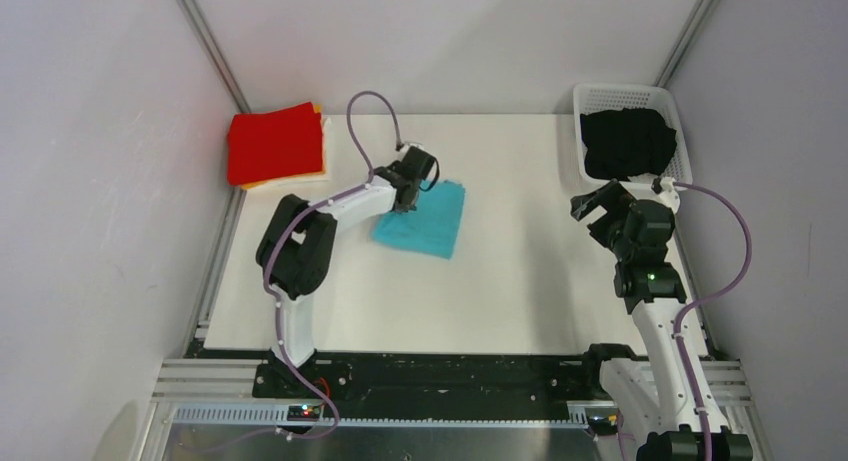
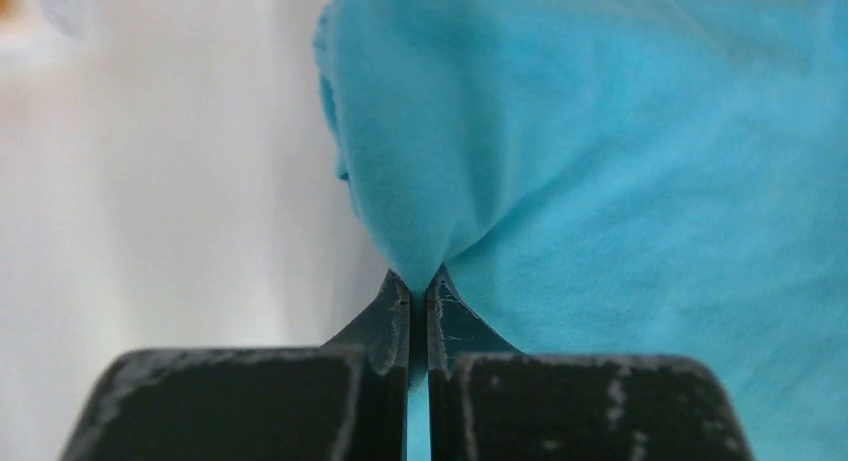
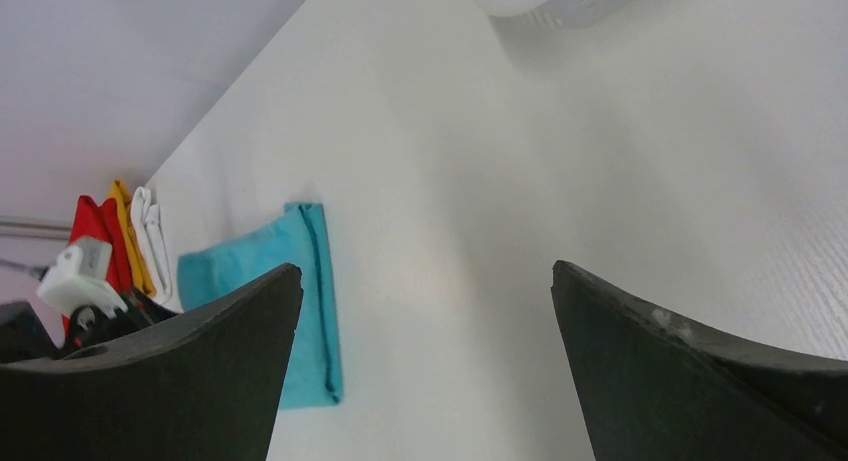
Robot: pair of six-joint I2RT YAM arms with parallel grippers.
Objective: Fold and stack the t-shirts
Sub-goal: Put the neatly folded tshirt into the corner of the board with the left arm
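A folded turquoise-blue t-shirt [image 1: 428, 221] lies on the white table left of centre. My left gripper [image 1: 409, 195] is shut on its left edge; in the left wrist view the fabric [image 2: 600, 161] is pinched between the closed fingertips [image 2: 418, 293]. A folded stack with a red t-shirt [image 1: 274, 143] on top and an orange one under it sits at the far left corner. The right wrist view shows red [image 3: 95, 231], orange and white folded shirts there. A black t-shirt [image 1: 626, 141] lies in the basket. My right gripper [image 1: 597, 205] is open and empty, near the basket.
The white lattice basket [image 1: 677, 124] stands at the far right corner of the table [image 1: 520, 281]. Grey walls and aluminium posts close in the left, back and right sides. The purple cables loop over both arms.
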